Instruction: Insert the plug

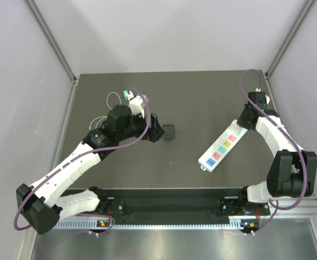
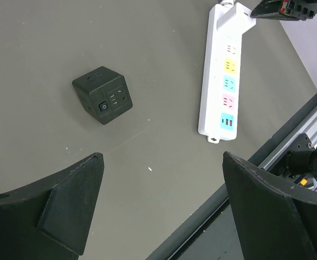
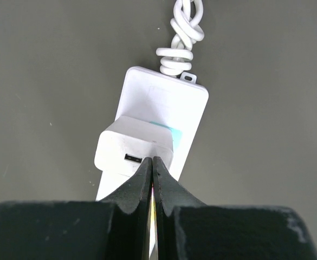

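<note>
A white power strip point(image 1: 220, 149) with coloured sockets lies diagonally on the dark table at the right. The plug point(image 3: 131, 146), a white square charger with a slot in its side, sits on the strip point(image 3: 163, 100) at the end where the cable leaves. My right gripper point(image 3: 152, 160) is shut with nothing between its fingers, and its tips are right over the plug's near edge. In the left wrist view the plug point(image 2: 235, 18) stands on the strip point(image 2: 223, 86) beneath the right gripper point(image 2: 280, 8). My left gripper point(image 2: 161, 179) hangs open and empty above the table.
A black cube socket point(image 1: 170, 132) sits mid-table just right of the left gripper point(image 1: 157, 130). The strip's knotted white cable point(image 3: 182, 38) runs off behind it. White cables and a teal piece point(image 1: 127, 95) lie at the back left. A metal rail point(image 1: 174, 222) borders the near edge.
</note>
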You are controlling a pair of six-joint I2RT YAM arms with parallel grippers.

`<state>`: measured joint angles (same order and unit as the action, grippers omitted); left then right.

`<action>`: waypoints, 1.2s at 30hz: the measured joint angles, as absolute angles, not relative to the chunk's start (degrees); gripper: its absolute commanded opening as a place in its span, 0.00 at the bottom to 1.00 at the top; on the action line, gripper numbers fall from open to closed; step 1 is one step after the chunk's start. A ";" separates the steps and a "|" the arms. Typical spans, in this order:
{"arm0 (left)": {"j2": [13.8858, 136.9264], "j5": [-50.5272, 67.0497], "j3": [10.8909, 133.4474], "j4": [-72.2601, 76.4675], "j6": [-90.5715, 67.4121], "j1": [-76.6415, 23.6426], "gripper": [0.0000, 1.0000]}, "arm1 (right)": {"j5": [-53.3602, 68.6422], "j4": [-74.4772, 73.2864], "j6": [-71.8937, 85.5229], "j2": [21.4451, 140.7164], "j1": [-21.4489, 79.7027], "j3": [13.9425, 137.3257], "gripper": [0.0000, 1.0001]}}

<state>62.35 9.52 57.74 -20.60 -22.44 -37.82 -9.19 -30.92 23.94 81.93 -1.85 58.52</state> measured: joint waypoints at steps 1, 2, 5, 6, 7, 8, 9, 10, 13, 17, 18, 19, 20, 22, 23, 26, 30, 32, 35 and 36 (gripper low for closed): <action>62.37 9.52 57.74 -20.60 -22.44 -37.82 0.95 | -9.26 -30.85 23.92 81.93 -1.98 58.50 0.00; 62.37 9.52 57.74 -20.60 -22.44 -37.82 0.95 | -9.37 -30.83 23.92 81.93 -2.07 58.50 0.00; 62.37 9.43 57.74 -20.60 -22.39 -37.82 0.95 | -9.37 -30.94 23.83 81.80 -2.17 58.50 0.00; 62.39 9.32 57.74 -20.60 -22.37 -37.82 0.95 | -9.26 -31.09 23.77 81.73 -2.17 58.50 0.00; 62.39 9.26 57.74 -20.60 -22.37 -37.82 0.95 | -8.99 -31.29 23.66 81.60 -2.26 58.50 0.00; 62.39 9.04 57.74 -20.60 -22.35 -37.82 0.95 | -8.67 -31.70 23.62 81.43 -2.33 58.50 0.00; 62.39 8.86 57.74 -20.62 -22.35 -37.82 0.95 | -8.27 -32.29 23.59 81.17 -2.42 58.50 0.00; 62.39 8.56 57.74 -20.62 -22.33 -37.82 0.95 | -7.81 -32.86 23.59 80.86 -2.44 58.50 0.00; 62.54 7.70 57.74 -20.60 -22.28 -37.82 0.96 | -6.26 -33.50 23.62 79.40 -2.44 58.50 0.00; 64.07 6.31 57.74 -20.67 -22.06 -37.82 0.96 | -3.92 -31.70 23.62 76.90 -2.42 57.39 0.00; 64.62 5.87 57.74 -20.82 -22.02 -37.85 0.96 | -3.70 -31.48 23.59 76.79 -2.44 57.04 0.00; 65.14 5.06 57.74 -21.02 -21.87 -37.93 0.96 | -3.60 -31.20 23.53 76.99 -2.44 56.55 0.00; 65.71 4.49 57.74 -21.19 -21.69 -38.02 0.96 | -3.64 -31.11 23.33 77.32 -2.44 56.14 0.00; 66.85 3.55 57.93 -21.54 -21.43 -38.24 0.97 | -3.73 -31.14 22.55 78.61 -2.44 55.46 0.00; 67.57 3.29 58.15 -21.82 -21.34 -38.33 0.97 | -3.29 -31.31 22.31 79.31 -2.42 55.48 0.00; 69.80 2.07 59.48 -23.35 -21.30 -38.44 0.98 | -3.27 -31.57 21.12 81.30 -2.44 55.48 0.00; 72.18 0.10 61.60 -24.95 -21.37 -38.48 0.98 | -2.24 -31.77 20.10 81.08 -2.44 55.48 0.02; 74.65 -0.82 63.29 -25.45 -21.50 -38.48 0.98 | -0.23 -31.79 19.97 79.29 -2.44 55.48 0.17; 77.89 -1.19 64.88 -25.85 -21.52 -38.52 0.98 | 5.10 -31.31 19.66 73.82 -2.42 55.48 0.35; 79.83 -1.21 65.87 -26.28 -21.52 -38.54 0.98 | 7.14 -30.83 19.59 71.64 -2.42 55.48 0.44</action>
<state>79.83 -1.21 65.87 -26.28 -21.52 -38.54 7.14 -30.83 19.59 71.64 -2.42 55.48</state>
